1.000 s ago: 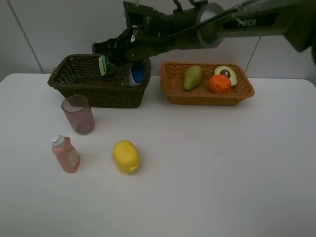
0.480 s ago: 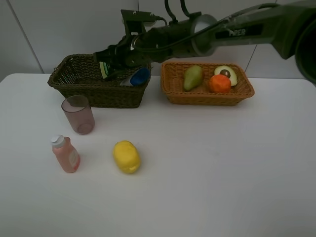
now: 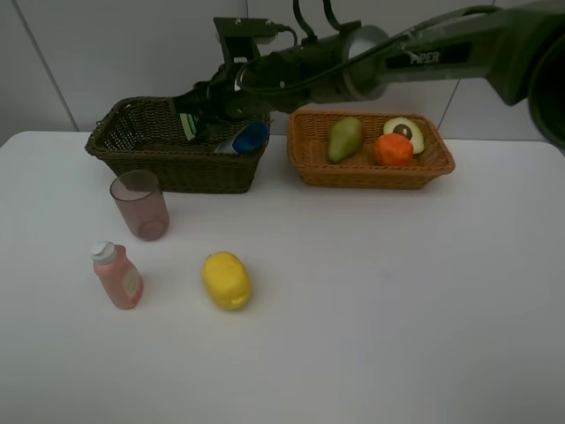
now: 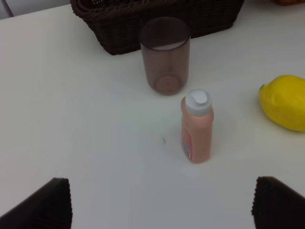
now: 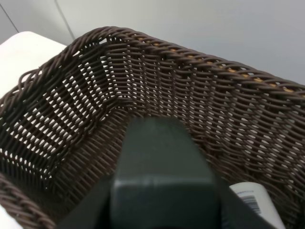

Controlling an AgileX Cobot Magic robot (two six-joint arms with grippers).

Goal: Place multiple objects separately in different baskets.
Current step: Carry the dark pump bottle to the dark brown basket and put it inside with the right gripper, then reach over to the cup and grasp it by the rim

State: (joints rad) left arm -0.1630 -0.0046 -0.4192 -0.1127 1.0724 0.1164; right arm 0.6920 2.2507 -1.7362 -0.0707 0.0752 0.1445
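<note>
dark green bottle [image 3: 187, 125]: hanging in the right gripper's hold over the inside of the dark basket, toward its right half; dark green body with a pale label patch showing.
right gripper [image 3: 199, 117]: reaching across from the right side, fingers clamping together on the dark green bottle.
dark basket [image 3: 177, 173]: rectangular, deep, brown-green wicker; open weave letting light through the walls; sitting at the back left of the table.
white blue-capped bottle [image 3: 248, 136]: lying tilted inside the dark basket at its right end, blue cap showing above the rim.
light basket [image 3: 371, 175]: rectangular, shallow, orange wicker; sitting just beside the dark basket, to its right.
pear [image 3: 345, 139]: green, leaning in the light basket's left part.
avocado half [image 3: 405, 132]: cut face with pit showing, at the back right of the light basket.
orange [image 3: 394, 148]: round, touching the avocado half.
pink cup [image 3: 139, 205]: translucent, standing upright near the dark basket's front wall.
pink bottle [image 3: 117, 275]: white cap, standing upright in front of the pink cup.
lemon [image 3: 227, 280]: yellow, lying to the right of the pink bottle.
left gripper [image 4: 162, 210]: hovering over the table near the pink bottle, fingers standing wide apart, gripping nothing.
table [image 3: 397, 309]: white, smooth, matte.
wall [image 3: 106, 53]: pale grey panels.
</note>
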